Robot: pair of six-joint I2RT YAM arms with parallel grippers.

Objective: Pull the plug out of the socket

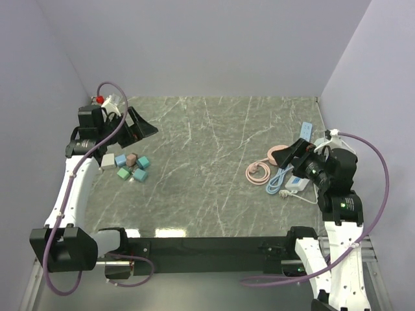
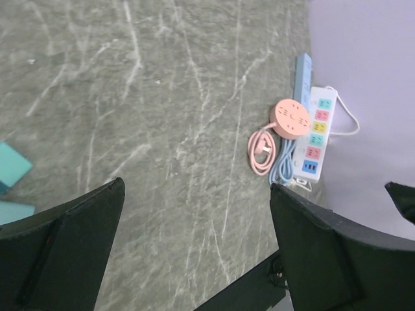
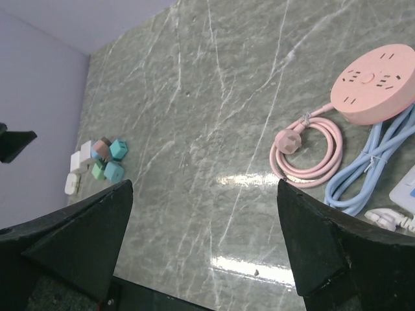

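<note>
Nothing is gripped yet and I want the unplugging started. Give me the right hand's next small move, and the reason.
Probably lower the open right hand toward the white plug beside the white power strip. The pink plug lies loose in its coiled cord, so it needs no pulling; whether the white one is seated, these views don't show.

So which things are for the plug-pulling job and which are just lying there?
Job, probably: white power strip; white plug beside it.
Lying about: pink round socket, pink plug loose, blue cord, colored cubes and white pieces beside them.
</note>
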